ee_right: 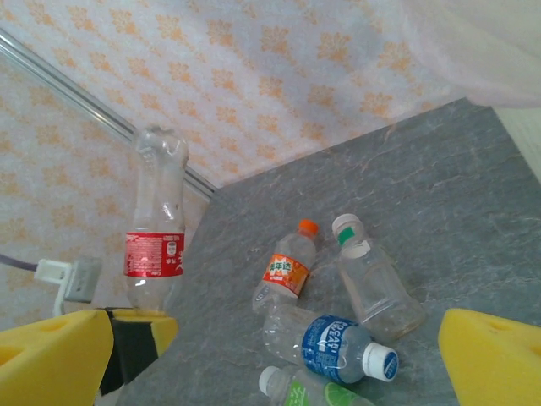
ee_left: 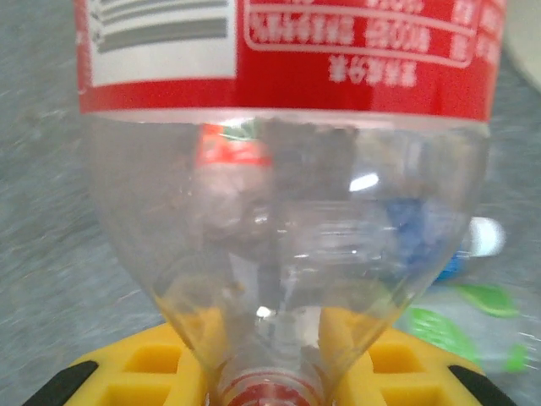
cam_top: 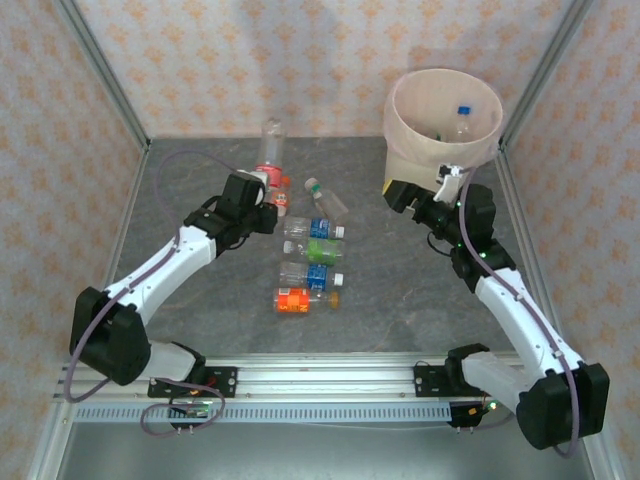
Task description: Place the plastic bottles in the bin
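Because the bin [cam_top: 410,140] stands at the far right corner of the grey table [cam_top: 400,290], well apart from most of the bottles, anything meant for it has to be lifted and carried across. A blue-capped bottle [cam_top: 462,118] already lies inside its pale liner.

The left gripper [cam_top: 265,195] [ee_left: 270,376] is pressed together on the neck of a red-labelled bottle [cam_top: 270,150] [ee_left: 279,211] [ee_right: 156,245]. The bottle is held cap down with its base pointing up, over the table, left of centre. The narrow neck probably gives the yellow fingers [ee_left: 144,364] a firmer hold than the wide body would.

The right gripper [cam_top: 410,200] [ee_right: 275,338] sits just beside the bin with its fingers spread wide and nothing between them. It faces the bottles, apparently ready to take the red-labelled bottle from the left gripper.

Six bottles lie on their sides mid-table:
- A clear white-capped bottle [cam_top: 325,197] [ee_right: 376,283]
- An orange-capped bottle [cam_top: 283,197] [ee_right: 287,275], just beside the left gripper
- A blue-labelled bottle [cam_top: 315,229] [ee_right: 338,347]
- A green-labelled bottle [cam_top: 320,250] [ee_right: 313,393]
- A second blue-labelled bottle [cam_top: 305,275]
- An orange bottle [cam_top: 300,298], nearest the arm bases
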`<state>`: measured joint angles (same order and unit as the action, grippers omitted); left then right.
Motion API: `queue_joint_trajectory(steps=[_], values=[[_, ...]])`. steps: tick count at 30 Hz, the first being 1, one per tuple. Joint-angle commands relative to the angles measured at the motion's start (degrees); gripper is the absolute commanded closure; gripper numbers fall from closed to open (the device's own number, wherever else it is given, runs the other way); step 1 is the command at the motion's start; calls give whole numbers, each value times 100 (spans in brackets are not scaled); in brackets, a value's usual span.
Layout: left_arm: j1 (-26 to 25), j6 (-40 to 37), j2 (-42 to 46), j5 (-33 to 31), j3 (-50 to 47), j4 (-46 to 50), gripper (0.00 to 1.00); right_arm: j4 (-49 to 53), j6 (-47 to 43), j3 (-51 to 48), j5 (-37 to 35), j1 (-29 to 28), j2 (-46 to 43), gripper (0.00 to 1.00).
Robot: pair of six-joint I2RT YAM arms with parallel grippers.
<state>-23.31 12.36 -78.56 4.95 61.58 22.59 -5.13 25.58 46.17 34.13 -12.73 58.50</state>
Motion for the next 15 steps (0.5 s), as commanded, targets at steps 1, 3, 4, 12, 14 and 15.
queue_joint_trajectory(steps=[1,3,4,12,14,15], values=[[-260,-196,202,915,-35,-465,100,-764,368,15,247,-89,134,1],[-288,-293,238,1713,-12,-610,100,-1164,489,-34,637,-98,217,1],[-296,-311,272,1996,-27,-682,100,-1370,551,-62,772,-95,238,1],[-440,-438,499,3772,-22,-1155,100,-2237,647,111,1546,-406,434,1],[-493,-445,533,3950,-32,-1237,100,-2249,520,213,1553,-571,465,1],[-533,-462,551,4017,-23,-1256,100,-2198,436,288,1540,-650,490,1]])
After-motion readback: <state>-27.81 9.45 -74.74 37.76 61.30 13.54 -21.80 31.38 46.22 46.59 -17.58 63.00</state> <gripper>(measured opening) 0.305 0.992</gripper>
